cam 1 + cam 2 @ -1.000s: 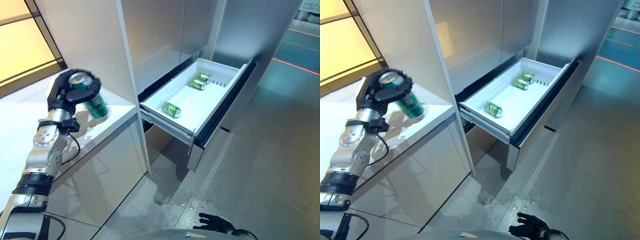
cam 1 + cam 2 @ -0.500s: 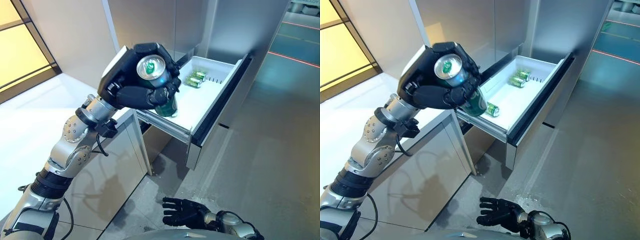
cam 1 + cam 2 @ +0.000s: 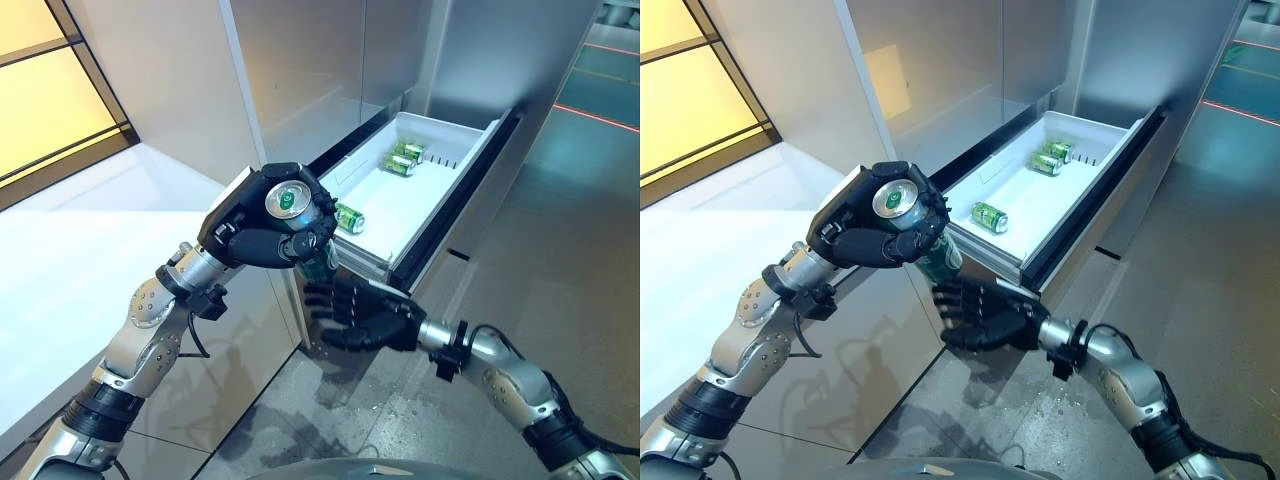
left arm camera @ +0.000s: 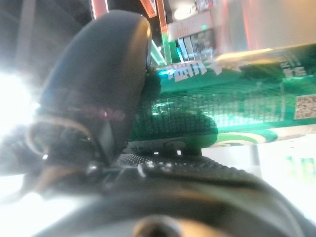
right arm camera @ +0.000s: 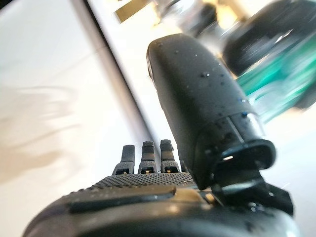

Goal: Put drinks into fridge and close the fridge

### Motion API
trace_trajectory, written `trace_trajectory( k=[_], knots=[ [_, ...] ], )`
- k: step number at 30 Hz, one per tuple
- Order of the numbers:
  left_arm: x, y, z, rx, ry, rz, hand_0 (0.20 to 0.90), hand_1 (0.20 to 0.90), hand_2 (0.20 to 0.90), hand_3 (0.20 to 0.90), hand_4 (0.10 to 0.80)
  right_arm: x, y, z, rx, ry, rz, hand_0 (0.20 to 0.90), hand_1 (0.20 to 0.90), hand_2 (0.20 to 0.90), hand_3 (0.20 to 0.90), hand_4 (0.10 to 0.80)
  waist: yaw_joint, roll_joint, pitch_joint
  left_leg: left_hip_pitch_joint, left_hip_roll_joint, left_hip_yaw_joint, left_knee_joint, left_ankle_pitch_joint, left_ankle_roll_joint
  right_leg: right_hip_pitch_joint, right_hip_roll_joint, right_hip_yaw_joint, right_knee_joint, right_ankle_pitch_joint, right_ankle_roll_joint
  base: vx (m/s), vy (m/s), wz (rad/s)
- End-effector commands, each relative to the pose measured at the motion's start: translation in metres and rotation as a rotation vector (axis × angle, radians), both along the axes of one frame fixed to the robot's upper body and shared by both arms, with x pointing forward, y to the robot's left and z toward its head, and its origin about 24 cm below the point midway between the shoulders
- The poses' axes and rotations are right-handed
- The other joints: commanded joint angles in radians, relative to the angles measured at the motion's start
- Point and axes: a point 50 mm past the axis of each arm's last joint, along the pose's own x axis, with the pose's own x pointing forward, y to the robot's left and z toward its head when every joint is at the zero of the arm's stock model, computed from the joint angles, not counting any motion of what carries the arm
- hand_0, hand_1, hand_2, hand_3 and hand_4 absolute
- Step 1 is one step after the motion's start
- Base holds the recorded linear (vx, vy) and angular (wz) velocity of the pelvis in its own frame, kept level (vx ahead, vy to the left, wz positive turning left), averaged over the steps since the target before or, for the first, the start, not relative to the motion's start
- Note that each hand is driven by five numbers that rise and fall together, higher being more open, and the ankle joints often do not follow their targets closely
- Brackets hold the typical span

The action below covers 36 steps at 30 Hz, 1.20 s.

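My left hand [image 3: 252,222] is shut on a green can [image 3: 303,226], held upright-tilted in the air in front of the counter's corner; the can also shows in the left wrist view [image 4: 232,94]. My right hand [image 3: 362,314] is open, fingers spread, just below and to the right of the can, not touching it; its thumb [image 5: 197,103] shows in the right wrist view with the can [image 5: 276,84] beyond. The white fridge drawer [image 3: 455,165] stands pulled out, with green cans [image 3: 349,217] lying inside, others at its far end [image 3: 400,160].
A white counter [image 3: 90,250] lies at the left, with cabinet fronts below. Tall grey fridge panels [image 3: 300,70] rise behind the drawer. Grey floor [image 3: 540,270] spreads to the right of the drawer.
My left hand has carried the can across toward the drawer. My right hand has risen from near the floor to just under the can.
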Motion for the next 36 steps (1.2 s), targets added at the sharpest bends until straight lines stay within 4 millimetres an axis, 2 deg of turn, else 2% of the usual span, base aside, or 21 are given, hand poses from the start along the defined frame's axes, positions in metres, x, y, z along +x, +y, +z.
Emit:
trace_trajectory(
  k=[1,5,13,18,24,36],
  knots=[
    [0.001,0.001,0.057,-0.137,-0.281,-0.006,0.3,0.3,0.3,0.2,0.1,0.01,0.021,0.071,0.257,-0.291,0.082,0.9,0.9,0.9,0.9,0.8,-0.007,-0.036,-0.034,-0.021,-0.026,-0.036,0.006,-0.072,0.025,-0.032,-0.012,-0.016,0.086,-0.09,0.063,-0.012,-0.023,0.07],
    [0.004,-0.008,0.054,-0.13,-0.249,-0.018,0.3,0.3,0.3,0.2,0.1,0.011,0.028,0.085,0.282,-0.322,0.096,0.9,0.9,0.9,0.9,0.8,-0.006,-0.038,-0.034,-0.024,-0.025,-0.037,0.008,-0.069,0.022,-0.033,-0.012,-0.019,0.086,-0.088,0.062,-0.005,-0.007,0.01],
    [0.011,-0.024,0.054,-0.11,-0.216,-0.063,0.3,0.3,0.3,0.2,0.1,0.011,0.044,0.092,0.255,-0.359,0.16,0.9,0.9,0.9,0.9,0.8,-0.01,-0.038,-0.032,-0.027,-0.02,-0.029,0.006,-0.062,0.015,-0.031,-0.011,-0.028,0.078,-0.08,0.062,0.0,0.0,0.0],
    [0.013,-0.029,0.053,-0.114,-0.207,-0.079,0.3,0.3,0.3,0.2,0.1,0.013,0.048,0.102,0.252,-0.409,0.13,0.9,0.9,0.9,0.9,0.8,-0.012,-0.038,-0.032,-0.027,-0.018,-0.023,0.007,-0.062,0.013,-0.029,-0.009,-0.026,0.071,-0.077,0.062,0.0,0.0,0.0],
    [0.01,-0.032,0.055,-0.16,-0.244,-0.094,0.3,0.3,0.3,0.2,0.1,0.024,0.041,0.102,0.199,-0.409,-0.028,0.9,0.9,0.9,0.9,0.8,-0.021,-0.037,-0.034,-0.026,-0.017,-0.014,0.01,-0.063,0.011,-0.029,-0.007,-0.018,0.066,-0.073,0.062,0.0,0.0,0.0],
    [-0.007,-0.033,0.075,-0.232,-0.405,-0.116,0.3,0.3,0.3,0.2,0.1,0.03,0.04,0.096,0.154,-0.392,-0.111,0.9,0.9,0.9,0.9,0.8,-0.022,-0.035,-0.04,-0.024,-0.022,-0.016,0.004,-0.066,0.015,-0.032,-0.009,-0.011,0.065,-0.072,0.063,0.0,0.0,0.0]
  ],
)
